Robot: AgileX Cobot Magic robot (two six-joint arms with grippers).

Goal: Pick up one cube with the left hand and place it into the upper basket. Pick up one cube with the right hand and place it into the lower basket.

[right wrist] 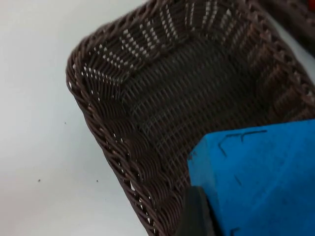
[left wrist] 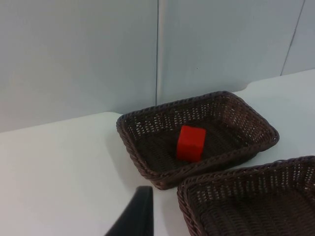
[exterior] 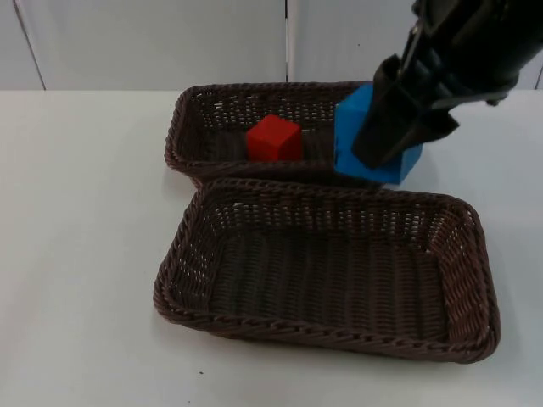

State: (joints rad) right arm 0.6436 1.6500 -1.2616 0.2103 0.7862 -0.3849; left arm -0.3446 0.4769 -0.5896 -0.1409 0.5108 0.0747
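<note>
A red cube lies inside the upper wicker basket. My right gripper is shut on a blue cube and holds it in the air above the right end of the upper basket, near the far rim of the lower basket. The lower basket holds nothing. My left gripper waits off to the left, away from the baskets; one black fingertip of it shows over the table.
White table top stretches left of both baskets and in front of the lower one. The grey partition wall stands right behind the upper basket.
</note>
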